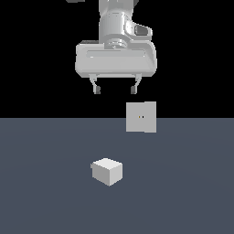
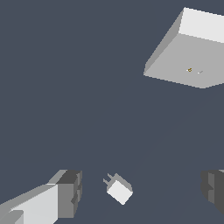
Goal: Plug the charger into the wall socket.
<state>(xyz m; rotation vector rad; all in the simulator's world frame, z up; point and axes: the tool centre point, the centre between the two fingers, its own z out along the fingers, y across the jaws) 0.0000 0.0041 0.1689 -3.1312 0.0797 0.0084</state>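
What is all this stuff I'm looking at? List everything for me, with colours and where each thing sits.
charger: one, white-grey cube, on the floor near the middle of the exterior view; two small prongs show in the wrist view.
wall socket: one, pale grey square plate, upright, beyond the charger toward the exterior view's right, tiny dark-and-yellowish mark at its centre.
floor: one, dark blue-grey, flat, under both things.
gripper: one, white-grey with dark fingertips, hanging above the charger, open, holding nothing.
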